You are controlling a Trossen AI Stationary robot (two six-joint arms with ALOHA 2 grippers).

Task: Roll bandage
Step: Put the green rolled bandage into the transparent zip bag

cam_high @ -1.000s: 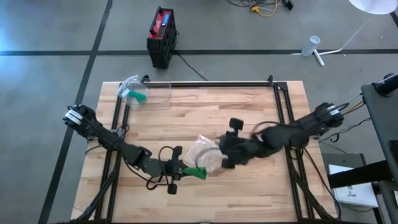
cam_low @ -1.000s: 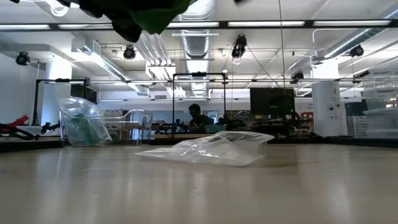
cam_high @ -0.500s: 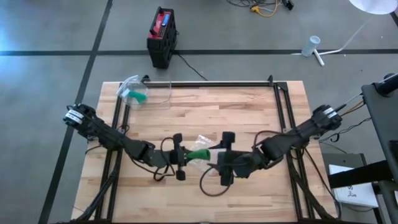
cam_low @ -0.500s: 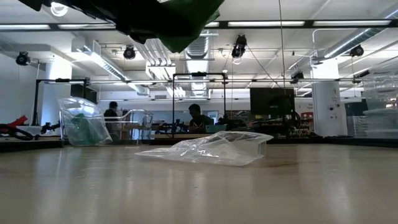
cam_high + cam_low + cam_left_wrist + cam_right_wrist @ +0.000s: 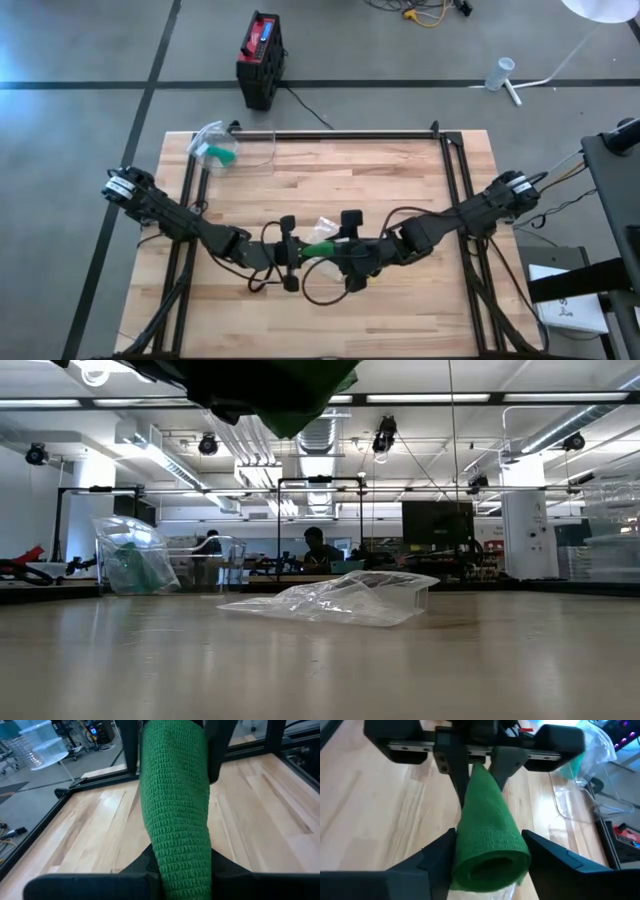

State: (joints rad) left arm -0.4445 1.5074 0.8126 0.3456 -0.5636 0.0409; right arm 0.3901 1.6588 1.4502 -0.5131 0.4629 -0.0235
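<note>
Since the green bandage (image 5: 318, 248) looks soft, light and squashy, left gripper (image 5: 291, 252) pinches its nine-o'clock end; right gripper (image 5: 347, 252), fingers spread, should clasp its three-o'clock end gently.

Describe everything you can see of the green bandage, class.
The green bandage is a woven, stretchy-looking cloth, wound into a roll with a hollow open end. It hangs above the wooden table, touching no surface. The left gripper pinches its narrow end shut, and the right gripper has open fingers either side of the roll.
</note>
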